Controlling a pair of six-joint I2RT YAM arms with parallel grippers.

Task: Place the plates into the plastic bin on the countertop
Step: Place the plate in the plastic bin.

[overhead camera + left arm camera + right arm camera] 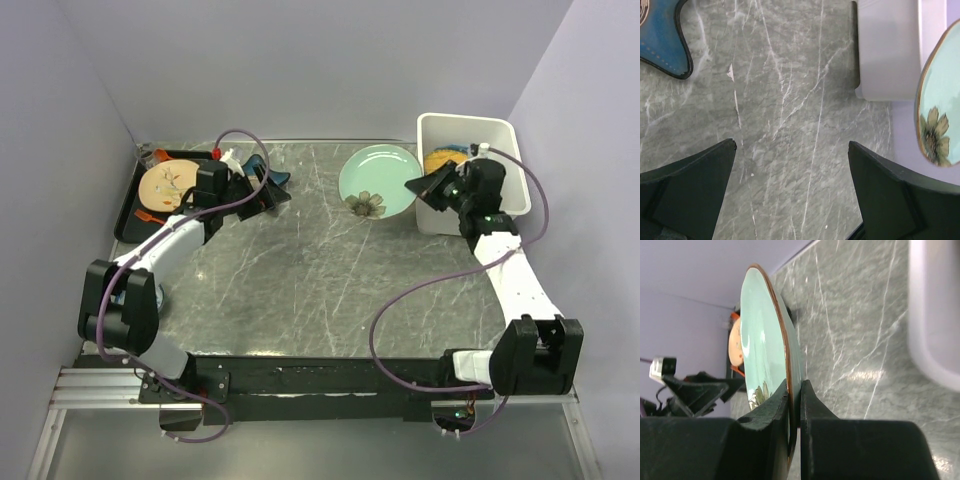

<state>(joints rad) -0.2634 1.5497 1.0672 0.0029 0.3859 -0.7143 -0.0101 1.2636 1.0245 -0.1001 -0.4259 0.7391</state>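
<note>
Beside the bin (497, 128), your right fingers (806, 401) are clamped on the mint plate's (378, 176) rim, holding it over the desk (300, 275). Your left fingers (268, 188) hang wide apart by the tray (128, 218). Next you'll likely need to lift the plate over the bin wall and lower it in.

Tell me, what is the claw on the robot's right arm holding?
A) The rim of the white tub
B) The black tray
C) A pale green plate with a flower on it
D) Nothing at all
C: the right gripper is pinched shut on the rim of the pale green plate, which it holds tilted above the stone surface.
</note>
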